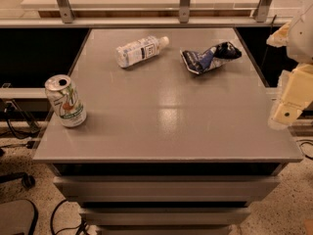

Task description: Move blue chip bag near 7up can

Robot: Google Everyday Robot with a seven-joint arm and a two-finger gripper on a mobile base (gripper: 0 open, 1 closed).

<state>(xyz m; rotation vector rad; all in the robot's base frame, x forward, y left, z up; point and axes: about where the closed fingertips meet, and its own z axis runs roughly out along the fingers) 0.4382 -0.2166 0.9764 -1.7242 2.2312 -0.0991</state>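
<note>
Crumpled dark-blue foil chip bag (210,58) lies far-right on the grey tabletop (166,126), well apart from the upright silver-white 7up can (65,102). The cream gripper (289,102) hangs beside the right edge; its jaws stand fully open.

The table (166,116) is finished in smooth grey with a soft sheen, and light is reflected in it. The 7up can (66,102) is seen as shiny metal with a glossy printed wall. The blue chip bag (210,57) is formed of crumpled, glossy foil. The bottle (141,50) is made of clear plastic. The gripper (288,106), at the table's right edge, is cased in what appears to be matt cream plastic.
</note>
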